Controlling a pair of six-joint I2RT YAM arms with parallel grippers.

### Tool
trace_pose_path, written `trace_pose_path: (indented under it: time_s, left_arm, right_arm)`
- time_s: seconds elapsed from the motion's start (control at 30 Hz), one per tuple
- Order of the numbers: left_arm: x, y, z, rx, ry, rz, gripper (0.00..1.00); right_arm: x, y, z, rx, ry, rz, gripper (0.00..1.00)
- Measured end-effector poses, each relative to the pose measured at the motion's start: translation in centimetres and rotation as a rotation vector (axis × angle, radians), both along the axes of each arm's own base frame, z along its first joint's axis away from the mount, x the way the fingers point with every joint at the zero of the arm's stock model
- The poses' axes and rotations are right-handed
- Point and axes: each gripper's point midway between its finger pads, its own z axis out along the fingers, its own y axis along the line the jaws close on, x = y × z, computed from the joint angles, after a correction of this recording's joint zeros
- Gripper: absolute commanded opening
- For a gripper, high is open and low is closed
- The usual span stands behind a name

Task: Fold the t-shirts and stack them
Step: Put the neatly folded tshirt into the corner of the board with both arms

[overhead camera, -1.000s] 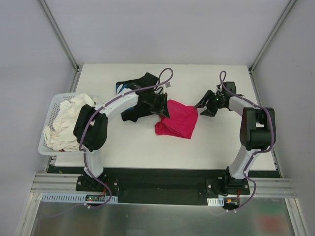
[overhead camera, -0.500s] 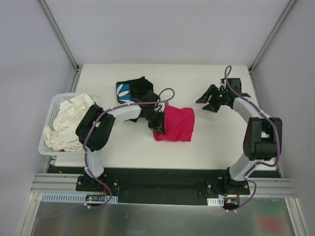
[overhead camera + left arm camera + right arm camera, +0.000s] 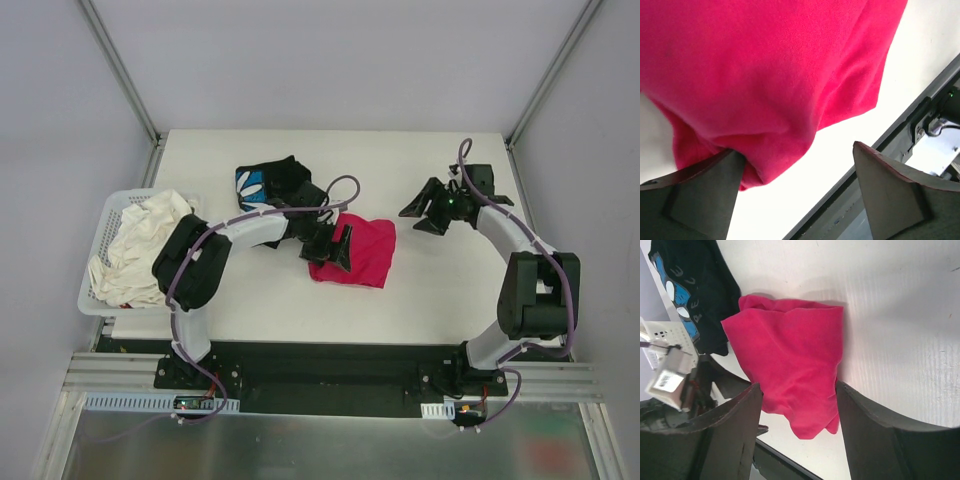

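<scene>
Both the left hand (image 3: 337,247) and right hand (image 3: 427,208) gaped empty; the left, touching the magenta t-shirt (image 3: 365,250), needed lifting straight off without dragging.

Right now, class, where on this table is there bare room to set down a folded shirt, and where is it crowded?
Free: the near strip between the magenta shirt and the table edge; the far strip between the black shirt and the right gripper. Crowded: left-centre, where the left gripper sits between both shirts.
</scene>
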Motion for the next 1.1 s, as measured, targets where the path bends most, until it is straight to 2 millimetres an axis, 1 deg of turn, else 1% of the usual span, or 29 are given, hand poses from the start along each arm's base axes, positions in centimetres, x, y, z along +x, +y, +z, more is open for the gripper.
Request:
trace_pose_path:
  time_s: [0.13, 0.33, 0.4, 0.47, 0.53, 0.6, 0.73, 0.87, 0.93, 1.1]
  left_arm:
    - [0.6, 0.7, 2.0, 0.019, -0.07, 0.013, 0.91]
    - [2.9, 0.9, 7.2, 0.013, -0.236, 0.033, 0.95]
    - [3.6, 1.2, 8.2, 0.018, -0.28, 0.049, 0.95]
    - [4.4, 1.4, 8.7, 0.018, -0.302, 0.057, 0.95]
    - [4.9, 1.5, 8.3, 0.026, -0.3, 0.06, 0.95]
    - [5.3, 1.6, 7.2, 0.043, -0.281, 0.064, 0.95]
    - [5.6, 2.1, 3.6, 0.1, -0.21, 0.06, 0.96]
    - [5.7, 2.8, 1.2, 0.138, -0.165, 0.051, 0.95]
    - [6.0, 3.2, 0.7, 0.145, -0.156, 0.056, 0.96]
    - [7.4, 4.5, 0.7, 0.143, -0.162, 0.094, 0.95]
  right_arm:
    - [-0.3, 0.0, -0.4, -0.003, 0.008, 0.004, 0.63]
    - [-0.8, 0.0, -1.2, -0.003, 0.022, 0.005, 0.63]
    - [-0.9, 0.0, -1.5, -0.002, 0.031, 0.004, 0.63]
    - [-0.9, 0.0, -1.8, -0.002, 0.033, 0.005, 0.63]
    - [-1.0, 0.1, -2.1, 0.0, 0.035, 0.008, 0.63]
    - [-1.0, 0.2, -2.5, -0.001, 0.039, 0.008, 0.63]
    - [-1.0, 0.2, -3.3, -0.001, 0.049, 0.009, 0.63]
    - [-0.8, 0.2, -3.8, 0.0, 0.048, 0.009, 0.63]
    - [-0.8, 0.2, -4.0, 0.0, 0.051, 0.009, 0.63]
    - [-0.6, 0.2, -4.0, 0.0, 0.043, 0.01, 0.63]
